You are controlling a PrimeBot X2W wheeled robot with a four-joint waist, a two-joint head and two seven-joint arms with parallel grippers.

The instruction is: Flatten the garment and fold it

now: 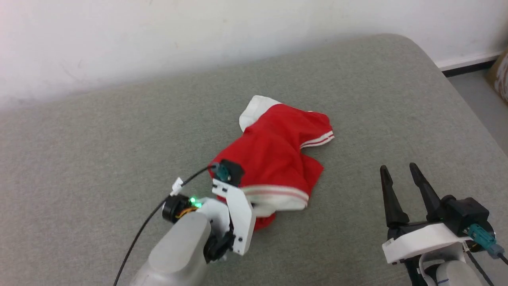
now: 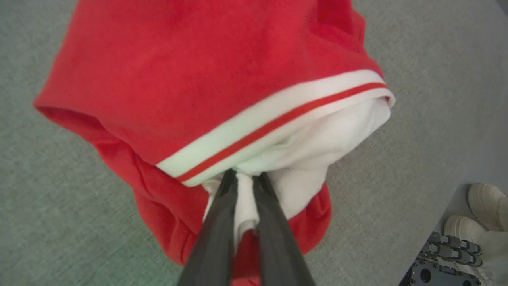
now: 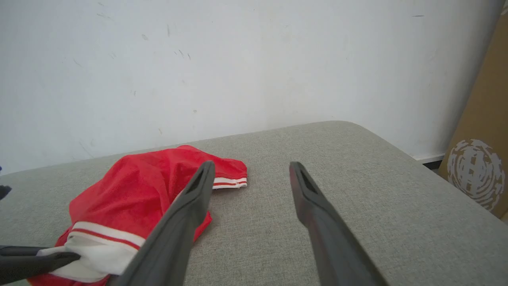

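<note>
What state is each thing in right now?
garment: crumpled in a heap on the grey surface, not flattened, not folded.
left tool: shut on the garment's white fabric, by the striped trim.
right tool: open, empty, apart from the garment.

No lettering, number or brand name can be read. A round white printed emblem (image 3: 475, 171), too broken to be deciphered, is borne by a brown cardboard panel (image 3: 486, 99).
</note>
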